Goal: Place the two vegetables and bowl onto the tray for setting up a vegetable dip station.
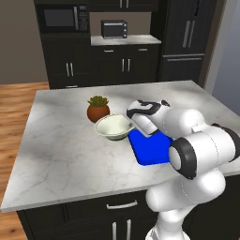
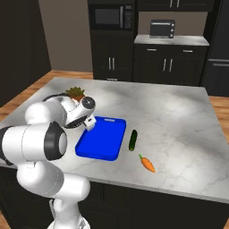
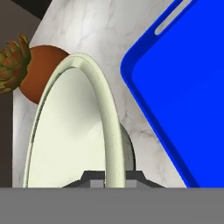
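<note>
Hand (image 3: 111,180) clamped on bowl (image 1: 112,127) rim

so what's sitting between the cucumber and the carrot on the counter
Nothing: in the right base view only bare marble counter separates the cucumber from the carrot, which lies nearer the front edge.

Bright, even rendered light, soft shadows on the counter (image 1: 70,140), no blur.

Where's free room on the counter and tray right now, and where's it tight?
Free: the whole blue tray is bare. Open marble on the counter in front of the bowl, and beyond the cucumber and carrot. Tight: the plant pot stands close behind the bowl, the bowl sits by the tray's edge, and the gripper is clamped on the bowl's rim.
</note>
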